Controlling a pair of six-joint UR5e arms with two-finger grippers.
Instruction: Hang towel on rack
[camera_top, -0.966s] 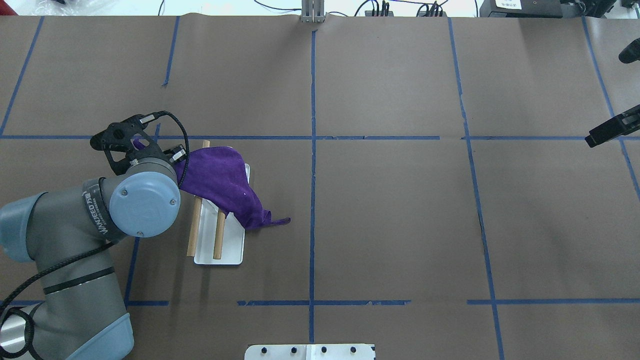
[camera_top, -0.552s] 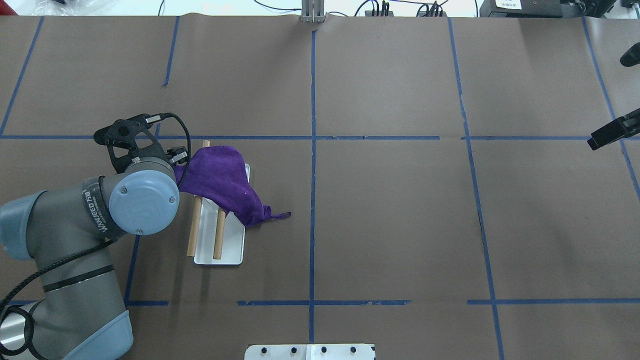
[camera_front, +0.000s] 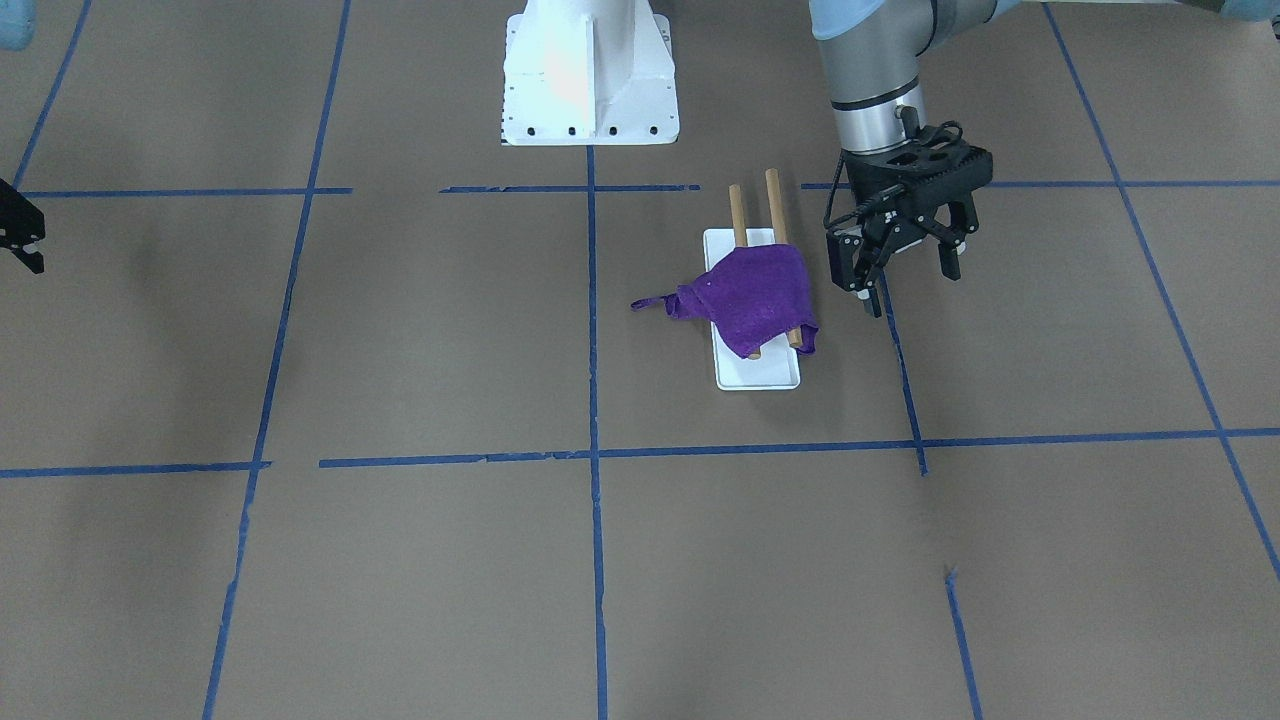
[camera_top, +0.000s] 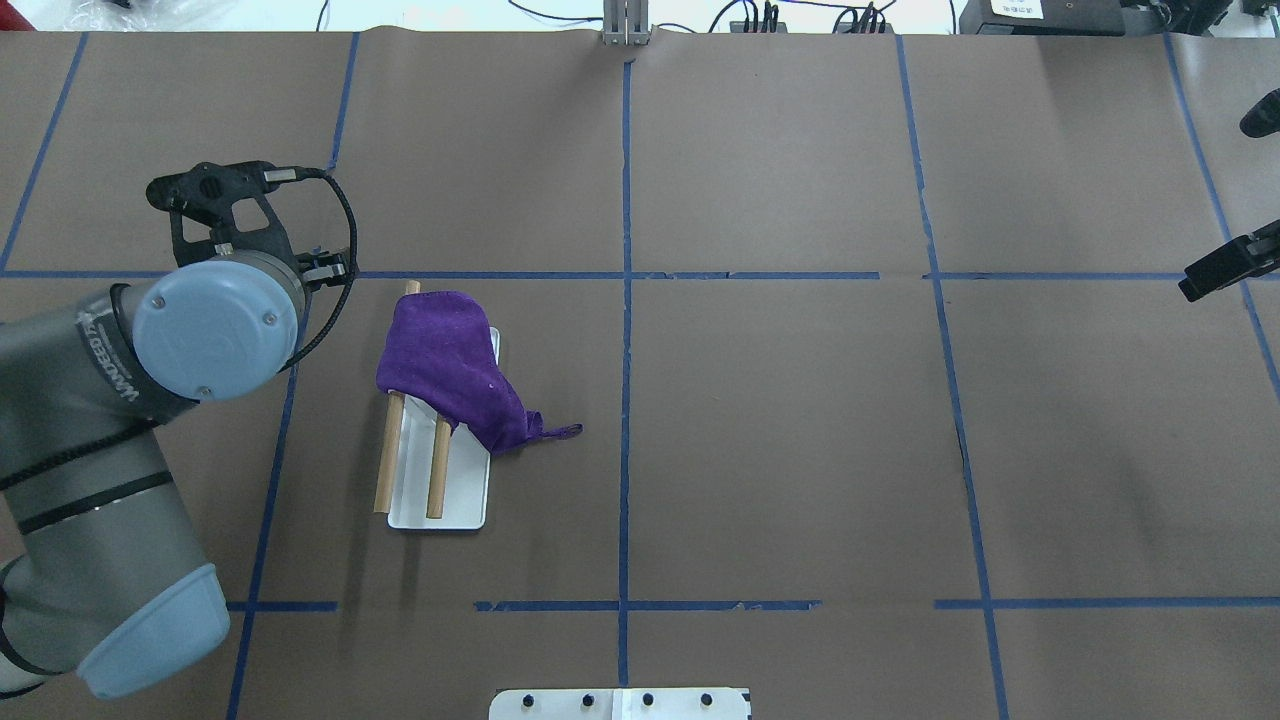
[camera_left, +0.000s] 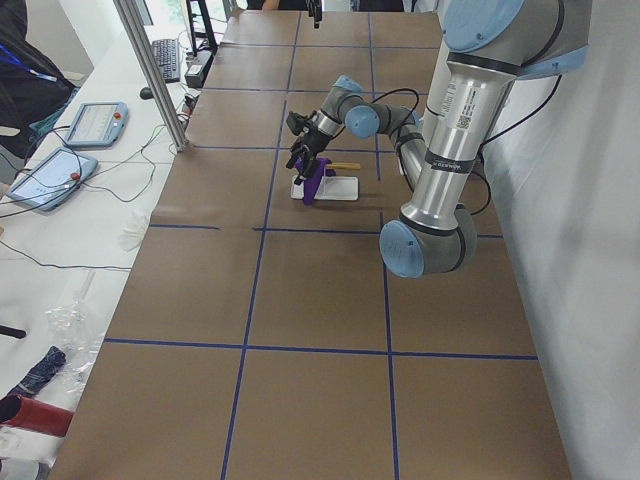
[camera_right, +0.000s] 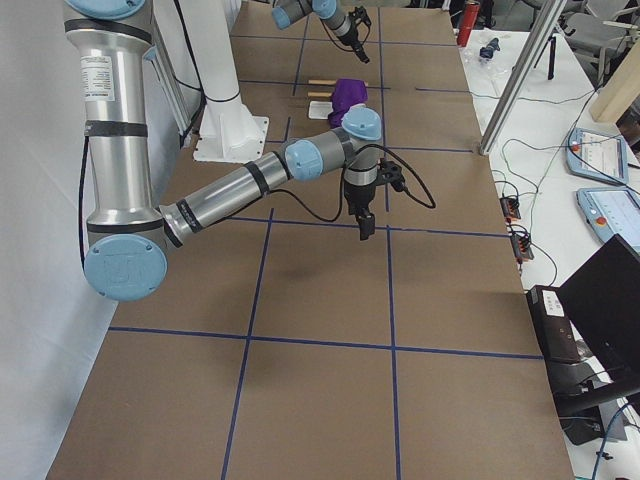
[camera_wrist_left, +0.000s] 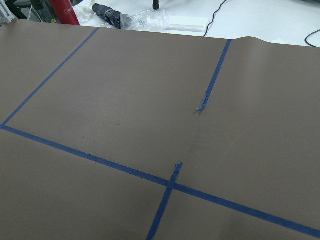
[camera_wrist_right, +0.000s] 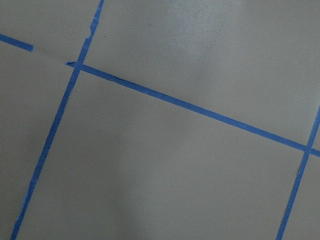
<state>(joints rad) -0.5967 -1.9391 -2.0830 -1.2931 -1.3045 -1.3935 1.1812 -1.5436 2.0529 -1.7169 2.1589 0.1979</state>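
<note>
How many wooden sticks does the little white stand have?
2. One light-brown wooden dowel runs along the left edge of the white base plate, the other beside it; a purple towel covers part of both.

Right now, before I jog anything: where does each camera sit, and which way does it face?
Front-facing: across the table, facing the robot's pedestal; left gripper shows, open.
Overhead: behind the robot, looking forward and down; left arm shows.
Exterior left: table's end, looking along it; left arm near.
Exterior right: opposite end; right arm near.
Left wrist: down at bare table and blue tape; no body.
Right wrist: likewise.
Shared: front-facing and overhead both show the towel draped over the rack.
</note>
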